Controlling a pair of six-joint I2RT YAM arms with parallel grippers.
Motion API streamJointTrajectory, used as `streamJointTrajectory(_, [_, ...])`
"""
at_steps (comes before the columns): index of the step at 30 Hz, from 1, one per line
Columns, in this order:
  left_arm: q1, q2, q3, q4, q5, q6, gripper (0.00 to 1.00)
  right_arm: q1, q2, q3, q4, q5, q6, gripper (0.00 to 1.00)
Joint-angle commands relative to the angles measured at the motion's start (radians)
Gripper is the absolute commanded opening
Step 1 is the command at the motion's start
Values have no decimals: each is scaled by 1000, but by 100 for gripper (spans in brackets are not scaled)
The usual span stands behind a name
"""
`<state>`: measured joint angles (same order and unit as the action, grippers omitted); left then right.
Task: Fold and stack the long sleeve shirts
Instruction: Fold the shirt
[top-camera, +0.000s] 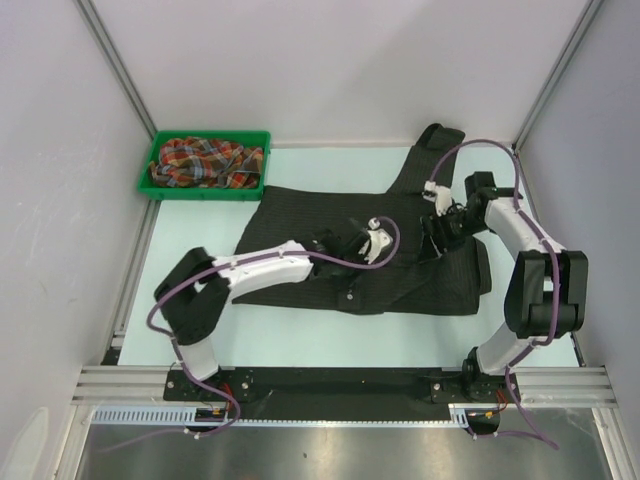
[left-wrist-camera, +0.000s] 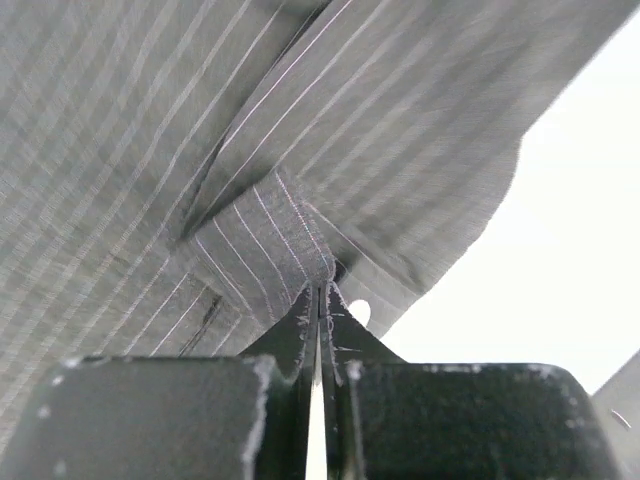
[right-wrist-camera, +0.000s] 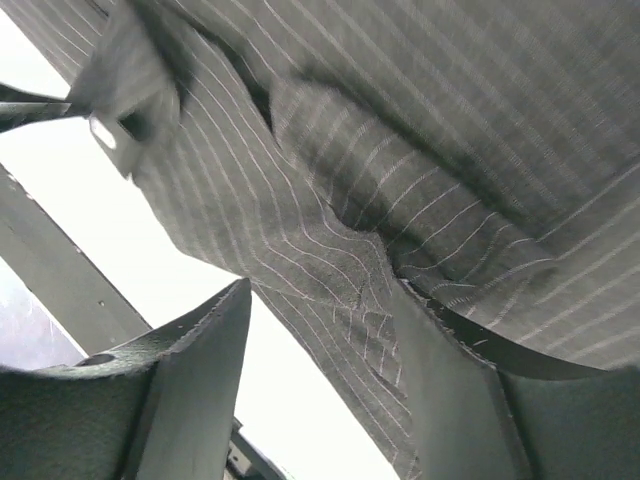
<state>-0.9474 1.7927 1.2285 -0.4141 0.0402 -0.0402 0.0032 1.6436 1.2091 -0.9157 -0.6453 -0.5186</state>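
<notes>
The black pinstriped long sleeve shirt (top-camera: 300, 210) lies spread across the middle of the table, one part reaching toward the back wall. My left gripper (top-camera: 345, 255) sits low on its centre. In the left wrist view this gripper (left-wrist-camera: 321, 288) is shut on a small raised pinch of the striped cloth (left-wrist-camera: 150, 150). My right gripper (top-camera: 434, 234) hovers over the shirt's right part. Seen from the right wrist, it (right-wrist-camera: 325, 340) stands open, and an edge of the cloth (right-wrist-camera: 450, 120) hangs between its fingers (right-wrist-camera: 200, 370). The plaid long sleeve shirt (top-camera: 205, 162) lies bunched in the bin.
The green plastic bin (top-camera: 150, 172) stands at the back left, against the left wall. Pale table surface (top-camera: 330, 335) shows in front of the shirt, between it and the arm bases. Walls close in the left, back and right sides.
</notes>
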Motion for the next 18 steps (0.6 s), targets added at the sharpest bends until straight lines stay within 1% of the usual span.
streamJointTrajectory(1, [10, -211, 23, 14, 229, 106, 0, -37, -93, 81, -12, -100, -40, 67])
streamJointTrajectory(2, [10, -258, 25, 12, 268, 131, 0, -52, -119, 92, -14, -117, -58, 69])
streamJointTrajectory(3, [10, -285, 28, 5, 308, 204, 0, -61, -131, 110, -14, -149, -67, 70])
streamJointTrajectory(4, [10, -305, 31, -5, 385, 238, 0, -71, -148, 118, -14, -168, -76, 73])
streamJointTrajectory(5, [12, -337, 34, -14, 410, 267, 0, -84, -162, 124, -12, -186, -102, 75])
streamJointTrajectory(6, [13, -348, 37, -29, 430, 299, 0, -88, -192, 135, -11, -206, -112, 76])
streamJointTrajectory(8, [25, -361, 58, -61, 565, 332, 0, -89, -225, 141, -12, -226, -144, 80])
streamJointTrajectory(9, [30, -369, 63, -80, 604, 370, 0, -89, -260, 135, -17, -259, -190, 81])
streamJointTrajectory(10, [30, -380, 63, -81, 631, 385, 0, -89, -278, 124, -17, -276, -208, 84])
streamJointTrajectory(11, [30, -391, 57, -80, 700, 401, 0, -89, -301, 115, -14, -296, -225, 86])
streamJointTrajectory(12, [32, -418, 54, -80, 726, 449, 0, -86, -321, 104, -11, -336, -268, 86])
streamJointTrajectory(13, [30, -429, 51, -77, 753, 474, 0, -82, -368, 75, -11, -353, -293, 87])
streamJointTrajectory(15, [32, -452, 48, -68, 797, 537, 0, -66, -410, 41, -21, -378, -346, 88])
streamJointTrajectory(17, [32, -452, 64, -74, 848, 571, 0, -13, -479, -12, -26, -369, -418, 88])
streamJointTrajectory(18, [32, -449, 72, -98, 871, 620, 0, 6, -502, -29, -29, -358, -438, 89])
